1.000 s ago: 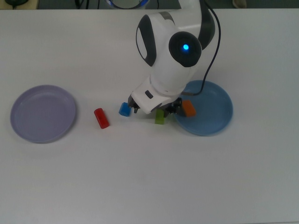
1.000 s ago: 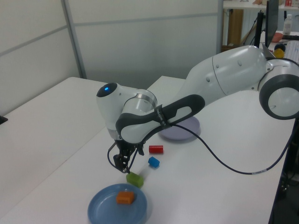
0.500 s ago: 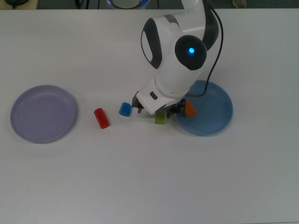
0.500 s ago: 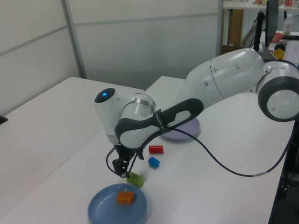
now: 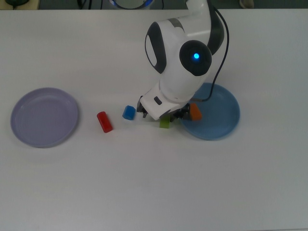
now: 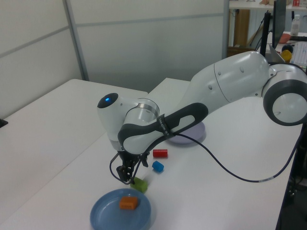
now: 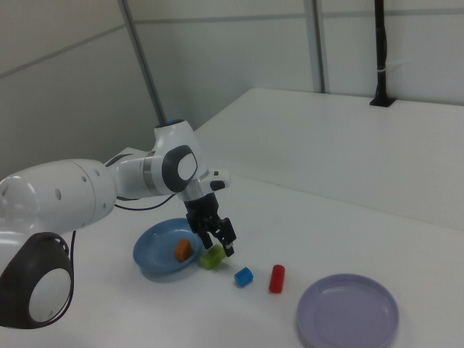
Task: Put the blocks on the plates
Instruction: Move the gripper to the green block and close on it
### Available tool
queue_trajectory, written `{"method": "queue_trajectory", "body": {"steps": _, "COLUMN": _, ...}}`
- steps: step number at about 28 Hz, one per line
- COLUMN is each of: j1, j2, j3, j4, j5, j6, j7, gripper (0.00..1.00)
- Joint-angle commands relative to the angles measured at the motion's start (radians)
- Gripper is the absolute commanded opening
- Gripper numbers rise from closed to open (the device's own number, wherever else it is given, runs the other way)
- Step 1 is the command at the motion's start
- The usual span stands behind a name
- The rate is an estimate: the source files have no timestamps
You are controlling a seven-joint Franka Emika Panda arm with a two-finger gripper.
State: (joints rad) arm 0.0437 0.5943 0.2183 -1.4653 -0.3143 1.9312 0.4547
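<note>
Top view first: my gripper (image 5: 163, 115) hangs over the green block (image 5: 164, 123), which lies on the white surface (image 5: 144, 183) just off the blue plate (image 5: 222, 120); the orange block (image 5: 195, 112) is already on that plate, while the blue block (image 5: 128, 113) and red block (image 5: 104, 121) lie between it and the lavender plate (image 5: 44, 117). Left view: I judge I'm lining up to grasp the green block (image 6: 139, 184). Right view: the fingers (image 7: 230, 246) look spread and grip nothing; next I must descend squarely and close on it.

A white counter (image 5: 154, 192) spread wide; pale wall panels (image 6: 144, 38) stood behind, and a black post (image 7: 380, 51) rose at its far edge.
</note>
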Motion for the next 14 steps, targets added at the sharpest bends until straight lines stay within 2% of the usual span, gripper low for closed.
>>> {"method": "queue_trajectory", "body": {"steps": 1, "j1": 0.01, "j2": -0.007, "j3": -0.014, "j4": -0.013, "j5": -0.005, "j6": 0.009, "j7": 0.007, "gripper": 0.74}}
{"method": "queue_trajectory", "body": {"steps": 14, "j1": 0.012, "j2": -0.007, "j3": -0.014, "j4": -0.032, "j5": -0.017, "j6": 0.008, "j7": 0.007, "gripper": 0.75}}
